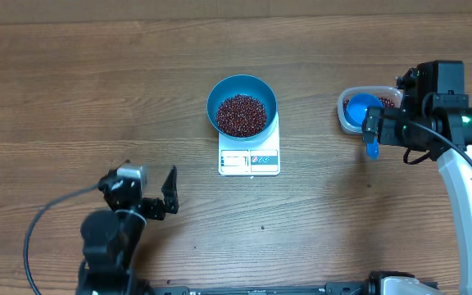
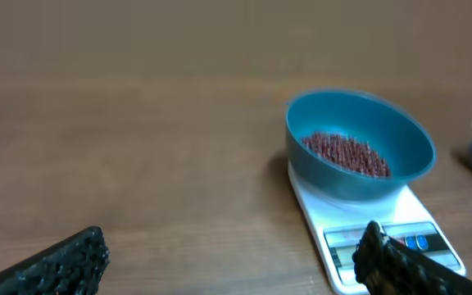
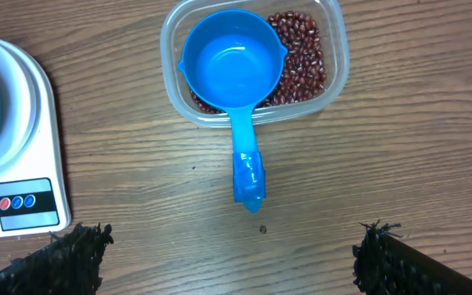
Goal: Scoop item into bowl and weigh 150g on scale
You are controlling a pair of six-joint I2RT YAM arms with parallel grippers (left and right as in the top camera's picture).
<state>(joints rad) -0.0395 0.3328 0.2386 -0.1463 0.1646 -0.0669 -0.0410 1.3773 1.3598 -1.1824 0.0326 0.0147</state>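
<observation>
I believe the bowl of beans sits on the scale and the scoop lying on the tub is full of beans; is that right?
Not quite. The scoop is empty: the right wrist view shows its bare blue inside. It does lie on the tub, and the bowl of beans does sit on the scale.

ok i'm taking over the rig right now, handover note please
Left gripper: open, empty, raised over the wooden table.
Right gripper: open, empty, by the blue plastic scoop's handle.
Round blue bowl sits on the white rectangular scale, holding red-brown beans. The scoop lies empty in the clear plastic tub of beans.
Done: beans in bowl.
Left: display unreadable here; check it, adjust to target.
</observation>
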